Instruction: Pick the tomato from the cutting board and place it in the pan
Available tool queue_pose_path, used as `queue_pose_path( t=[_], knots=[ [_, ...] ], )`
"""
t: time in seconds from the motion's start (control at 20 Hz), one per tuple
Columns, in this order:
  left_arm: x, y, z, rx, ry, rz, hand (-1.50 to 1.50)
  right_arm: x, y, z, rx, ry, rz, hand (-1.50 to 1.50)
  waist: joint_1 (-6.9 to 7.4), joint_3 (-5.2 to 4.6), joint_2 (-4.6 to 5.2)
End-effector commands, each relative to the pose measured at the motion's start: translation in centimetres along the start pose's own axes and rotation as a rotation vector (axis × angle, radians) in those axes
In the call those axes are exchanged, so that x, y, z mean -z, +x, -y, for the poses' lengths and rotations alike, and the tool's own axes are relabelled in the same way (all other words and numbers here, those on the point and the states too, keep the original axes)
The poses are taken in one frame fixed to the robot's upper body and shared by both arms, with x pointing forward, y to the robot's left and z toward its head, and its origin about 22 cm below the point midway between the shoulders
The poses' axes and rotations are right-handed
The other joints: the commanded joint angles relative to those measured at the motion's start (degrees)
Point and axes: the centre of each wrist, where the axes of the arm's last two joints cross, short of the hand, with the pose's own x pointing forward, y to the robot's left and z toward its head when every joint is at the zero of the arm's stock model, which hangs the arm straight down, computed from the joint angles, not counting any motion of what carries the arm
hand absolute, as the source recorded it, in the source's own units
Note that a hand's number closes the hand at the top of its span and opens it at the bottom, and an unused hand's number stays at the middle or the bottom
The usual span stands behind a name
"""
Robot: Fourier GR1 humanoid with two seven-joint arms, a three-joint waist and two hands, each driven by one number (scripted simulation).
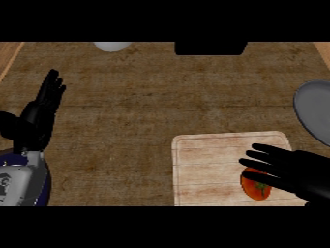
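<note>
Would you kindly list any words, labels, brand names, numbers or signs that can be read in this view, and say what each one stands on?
None: no readable text shows.
The cutting board, tomato and grey pan are unmarked.
The white object and black object at the counter's far edge bear no lettering.
Both the left hand and right hand are plain black.

Counter (146, 101): mottled brown, weave-like grain, paler wooden strips along both sides. Cutting board (210, 164): pale beige, faint horizontal streaks. Tomato (255, 188): orange-red with green stem. Pan (323, 114): plain grey. Left hand (35, 118) and right hand (303, 172): black. Left forearm (14, 181): grey, blue-edged.
</note>
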Motion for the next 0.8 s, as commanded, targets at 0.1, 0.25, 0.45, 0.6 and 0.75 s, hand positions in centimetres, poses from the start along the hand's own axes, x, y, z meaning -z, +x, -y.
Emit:
queue_pose_path(
  t=[0.1, 0.25, 0.45, 0.6, 0.75],
  knots=[
    [-0.3, 1.0, 0.6, -0.003, 0.003, -0.001, 0.0, 2.0, -0.7, -2.2, -0.061, 0.045, -0.049, -1.5, 0.32, 0.03, -0.01],
    [0.2, 1.0, -0.4, -0.01, 0.023, -0.004, 0.0, 2.2, -0.7, -1.9, -0.052, 0.067, -0.048, -1.5, 0.12, 0.01, 0.02],
    [-0.7, 1.8, 0.1, -0.004, -0.01, -0.011, 0.0, 2.6, 0.1, -0.7, -0.055, 0.071, -0.057, -1.5, 0.05, 0.01, -0.05],
    [-0.3, 1.9, 1.5, 0.019, -0.008, -0.004, 0.0, 2.9, -0.7, -4.4, -0.086, 0.087, -0.056, -1.5, 0.08, 0.03, -0.02],
    [0.3, 0.8, -0.7, 0.006, 0.002, -0.011, 0.0, 3.7, -0.5, -3.4, -0.102, 0.109, -0.074, -1.5, 0.04, 0.01, 0.0]
  ],
)
